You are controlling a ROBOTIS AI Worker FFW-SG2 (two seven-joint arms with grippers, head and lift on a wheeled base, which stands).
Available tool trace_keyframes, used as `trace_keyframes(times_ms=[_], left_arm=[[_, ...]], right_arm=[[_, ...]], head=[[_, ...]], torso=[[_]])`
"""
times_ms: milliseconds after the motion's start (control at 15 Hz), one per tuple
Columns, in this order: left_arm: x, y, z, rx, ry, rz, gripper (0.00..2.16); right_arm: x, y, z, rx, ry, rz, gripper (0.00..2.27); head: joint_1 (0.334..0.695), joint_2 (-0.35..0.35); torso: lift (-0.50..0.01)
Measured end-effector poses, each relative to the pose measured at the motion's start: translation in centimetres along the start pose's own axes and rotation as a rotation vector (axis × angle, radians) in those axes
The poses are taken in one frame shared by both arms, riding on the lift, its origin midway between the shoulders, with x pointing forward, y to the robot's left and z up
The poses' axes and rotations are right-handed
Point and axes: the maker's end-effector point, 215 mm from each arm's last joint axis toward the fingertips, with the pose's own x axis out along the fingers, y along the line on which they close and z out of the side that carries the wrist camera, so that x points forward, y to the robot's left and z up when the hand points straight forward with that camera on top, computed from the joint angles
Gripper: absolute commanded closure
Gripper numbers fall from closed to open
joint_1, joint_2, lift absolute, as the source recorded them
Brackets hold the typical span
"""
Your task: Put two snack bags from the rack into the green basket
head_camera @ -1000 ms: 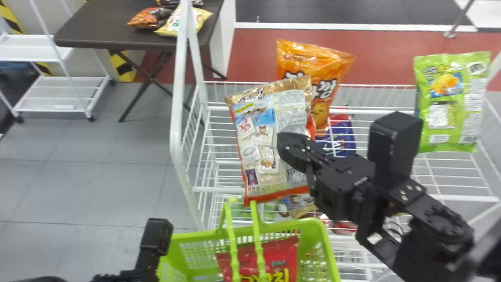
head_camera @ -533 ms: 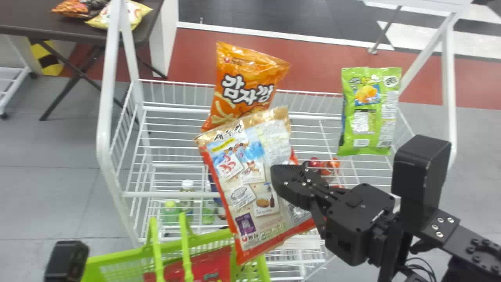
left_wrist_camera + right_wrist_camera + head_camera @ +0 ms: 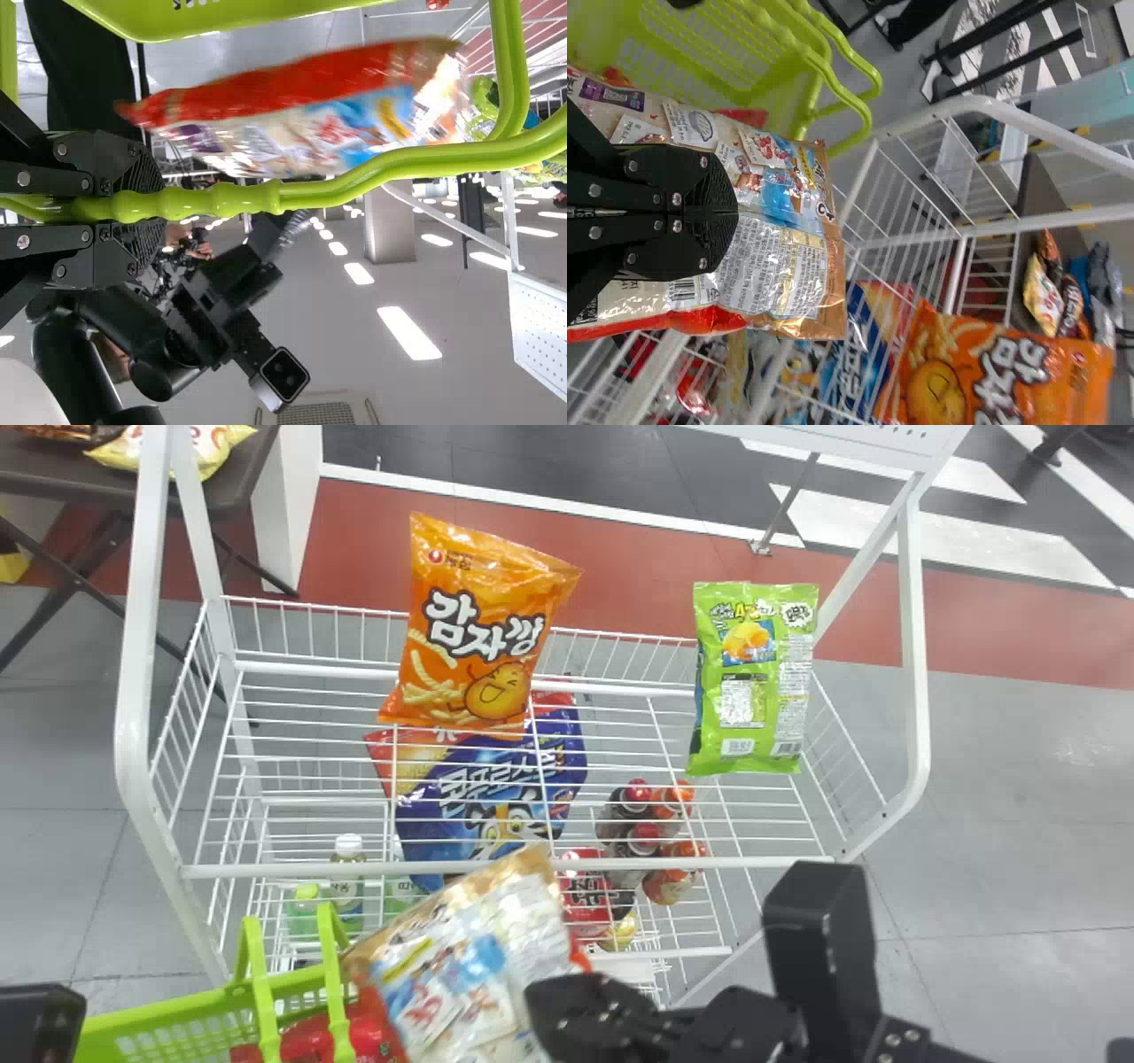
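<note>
In the head view my right gripper [image 3: 567, 1001] is low, just right of the green basket [image 3: 177, 1019], shut on a beige-and-red snack bag [image 3: 452, 965]. The right wrist view has the gripper [image 3: 735, 212] pinching the bag [image 3: 788, 257] beside the basket [image 3: 691, 53]. Inside the basket lies a red bag [image 3: 354, 1036]. My left arm stays at the head view's lower left; in the left wrist view its gripper [image 3: 133, 208] is closed around the basket's green handle [image 3: 354, 181]. On the rack [image 3: 496, 863] stand an orange bag [image 3: 483, 629] and a green bag [image 3: 753, 682].
Below the rack's top shelf are a blue bag [image 3: 487, 797], several small bottles [image 3: 651, 824] and a red pack [image 3: 585, 895]. White posts [image 3: 133, 691] rise at the rack's corners. More bags [image 3: 195, 447] lie on a dark table at the upper left.
The head view has shifted, with the rack now farther left in it. My right gripper has lowered the beige-and-red bag from in front of the rack down beside the basket.
</note>
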Motion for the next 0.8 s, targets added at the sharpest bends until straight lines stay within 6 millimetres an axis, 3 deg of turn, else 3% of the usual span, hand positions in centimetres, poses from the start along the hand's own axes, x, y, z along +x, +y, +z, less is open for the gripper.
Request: trace_keyframes(times_ms=[333,667,733,800], left_arm=[[0.3,-0.4,-0.2,0.022,0.011,0.012,1.07],[0.5,-0.6,-0.2,0.029,0.015,0.012,1.07],[0.5,-0.6,-0.1,0.03,0.016,0.011,1.07],[0.5,-0.6,-0.1,0.031,0.016,0.01,1.07]], right_arm=[[2.8,4.9,-3.1,0.016,0.068,0.093,2.16],[8.8,6.5,-7.0,0.042,0.097,0.1,2.13],[10.0,6.3,-8.1,0.053,0.117,0.091,1.81],[10.6,6.0,-8.9,0.061,0.132,0.082,1.08]], head=[[0.695,-0.163],[0.695,-0.023],[0.695,-0.012],[0.695,-0.008]], torso=[[-0.003],[-0.003],[-0.003],[-0.003]])
